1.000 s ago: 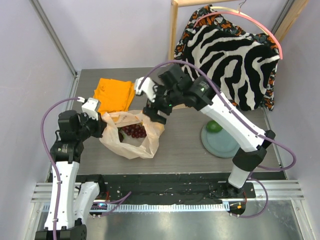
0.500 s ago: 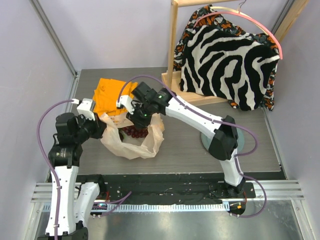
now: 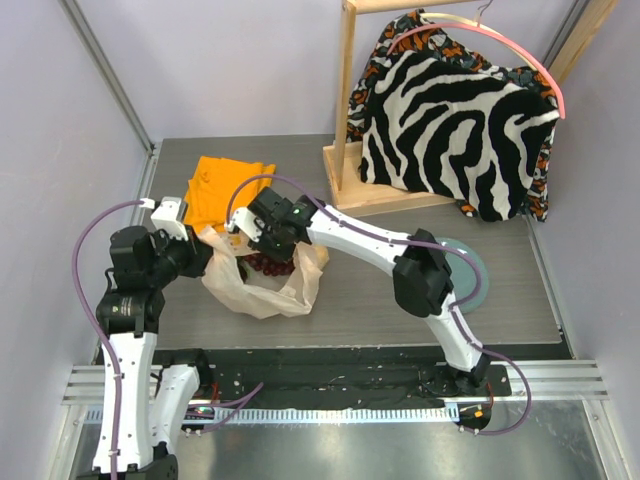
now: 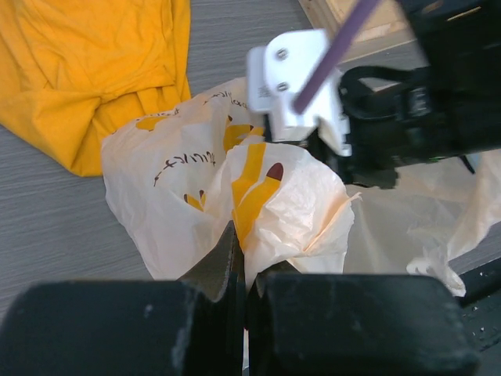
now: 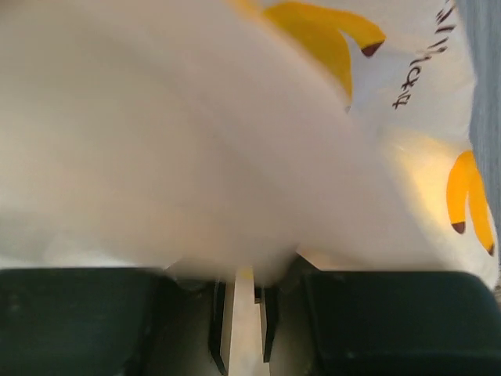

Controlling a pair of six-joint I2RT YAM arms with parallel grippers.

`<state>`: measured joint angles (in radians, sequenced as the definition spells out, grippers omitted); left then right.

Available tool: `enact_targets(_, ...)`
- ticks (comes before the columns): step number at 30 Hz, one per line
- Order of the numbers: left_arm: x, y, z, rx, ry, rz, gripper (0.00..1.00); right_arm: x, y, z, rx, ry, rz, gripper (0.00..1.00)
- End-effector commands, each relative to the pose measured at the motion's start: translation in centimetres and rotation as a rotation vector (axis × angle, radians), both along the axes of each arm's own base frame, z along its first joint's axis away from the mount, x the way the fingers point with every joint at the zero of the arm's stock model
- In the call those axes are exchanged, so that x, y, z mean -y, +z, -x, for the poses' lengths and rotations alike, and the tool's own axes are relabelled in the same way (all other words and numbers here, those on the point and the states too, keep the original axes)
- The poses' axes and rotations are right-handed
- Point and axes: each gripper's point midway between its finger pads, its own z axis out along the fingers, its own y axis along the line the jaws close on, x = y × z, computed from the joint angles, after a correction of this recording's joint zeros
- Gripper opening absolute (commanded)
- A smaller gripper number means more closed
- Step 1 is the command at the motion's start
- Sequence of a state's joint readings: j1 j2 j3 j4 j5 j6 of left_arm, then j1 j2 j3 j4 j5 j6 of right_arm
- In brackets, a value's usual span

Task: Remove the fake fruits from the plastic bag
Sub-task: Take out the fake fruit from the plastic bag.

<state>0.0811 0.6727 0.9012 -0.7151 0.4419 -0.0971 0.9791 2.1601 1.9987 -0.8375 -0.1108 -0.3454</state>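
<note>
L gripper (image 4: 241, 270): jaws together, pinching a fold of the plastic bag (image 4: 297, 211) at its left rim. R gripper (image 5: 244, 313): jaws nearly together w/ thin bag film betw. them, at the far rim of the bag mouth. Inside the mouth the grapes (image 3: 271, 265) lie under and just near-side of R gripper. The bunch runs approx. left-right; R arm is nearer. Bag sits left-centre on the desk (image 3: 360, 300). Count: 1 bag, 1 grape bunch seen, 1 dark green fruit just left of it. 1 orange cloth (image 3: 228, 190), far-left corner.
</note>
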Motion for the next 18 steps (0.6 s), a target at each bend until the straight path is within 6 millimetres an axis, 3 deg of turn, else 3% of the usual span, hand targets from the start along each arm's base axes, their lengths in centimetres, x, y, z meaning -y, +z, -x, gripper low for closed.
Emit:
enact_targets(1, 0.1, 2.3, -0.5, 0.065, -0.002, 0.013, 0.0, 0.1, -1.8, -4.2, 0.119, -0.096, 0.055, 0.21)
enact_targets(4, 0.0, 2.3, -0.5, 0.063, 0.001, 0.013, 0.0, 0.7, -2.8, -6.5, 0.161, -0.151, 0.079, 0.19)
enact_targets(9, 0.0, 2.0, -0.4, 0.055, -0.005, 0.007, 0.0, 0.9, -1.3, -9.8, 0.235, -0.223, 0.051, 0.2)
enact_targets(18, 0.2, 1.8, -0.5, 0.043, -0.012, 0.019, 0.0, 0.7, 0.2, -12.5, 0.359, -0.311, 0.042, 0.66)
